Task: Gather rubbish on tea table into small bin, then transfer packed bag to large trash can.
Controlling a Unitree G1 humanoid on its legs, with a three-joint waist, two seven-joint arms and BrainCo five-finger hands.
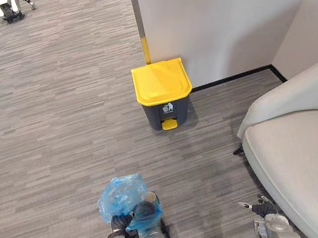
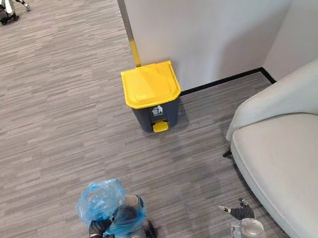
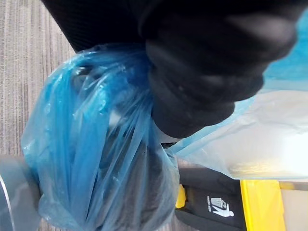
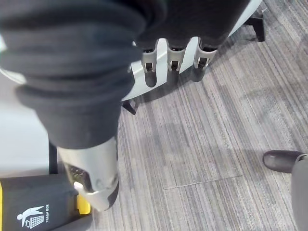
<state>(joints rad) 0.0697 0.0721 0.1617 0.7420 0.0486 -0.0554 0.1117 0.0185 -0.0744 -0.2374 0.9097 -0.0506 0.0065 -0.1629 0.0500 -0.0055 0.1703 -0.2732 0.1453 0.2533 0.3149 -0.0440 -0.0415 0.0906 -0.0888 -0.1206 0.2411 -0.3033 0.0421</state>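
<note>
My left arm is bent in low and close to me, with my left hand [image 1: 137,213] raised in front; its fingers are curled tight round the gathered neck of the bag [image 1: 122,194], so that hand is closed and has hold of the blue plastic; the bag bulges up and forward just past those fingers, touching them, clear of the floor [image 1: 43,127]; in the left wrist view the creased blue film [image 3: 96,144] is pressed right against my dark cover, with something dark inside it that I cannot make out.

My right arm hangs low at my side, and my right hand [image 1: 262,206] holds nothing; its fingers [image 4: 173,57] are loose and nearly straight, spread a little, with the thumb [image 4: 94,178] standing apart from them; the sofa [image 1: 310,154] is just beside these fingers, not touching them.

The can [image 1: 167,114] stands well ahead of my left fingers, apart from the bag, upright against the wall [image 1: 220,9]; its yellow lid [image 1: 161,81] lies shut; past the bag in the left wrist view I see the can's dark side and the lid's yellow edge.
</note>
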